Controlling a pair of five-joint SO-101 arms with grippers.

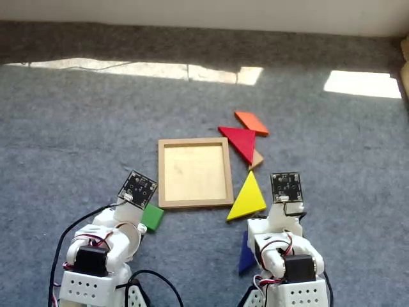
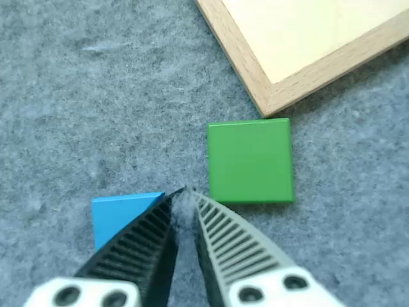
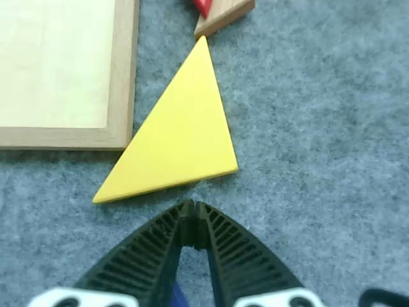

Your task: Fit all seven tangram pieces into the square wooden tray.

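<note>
Though clenched tip to tip and grasping nothing, poised low over the grey carpet [image 2: 77, 96]: left fingers [image 2: 144, 240], tips just short of a green square [image 2: 250, 161] and crossing in front of a light blue triangle [image 2: 118, 214]. Same on the other side: right fingers [image 3: 220, 246] pinched together, empty, aimed at a short edge of a yellow triangle [image 3: 182, 137] just ahead.

Outward from there, counting clock hours around the square wooden tray [image 1: 194, 141] in the high view:
- Green square at 7 o'clock, right at the corner and touching the rim.
- Yellow triangle at 4 o'clock, one slanted edge just beside the rim.
- Small tan triangle [image 1: 256, 160] at 3 o'clock, touching or partly under a red triangle [image 1: 241, 141] at 2 o'clock; hard to tell which.
- Orange slanted piece [image 1: 252, 123] farther out along 2 o'clock.
- Dark blue piece [image 1: 245, 252] at 5 o'clock, well out, beside the right arm's base.
- Tray itself bare inside.

Judged from that: at the very start, no piece placed, first pick not yet made. Next move likely calls for spreading one pair of fingers, lowering astride a piece's edges (green square for the left, yellow triangle for the right), then lifting and carrying inward to the tray. Probably wise to seat a big triangle tight into a corner first, leaving room for the rest. Thin flat pieces on carpet: likely awkward to pinch, prone to slipping.
</note>
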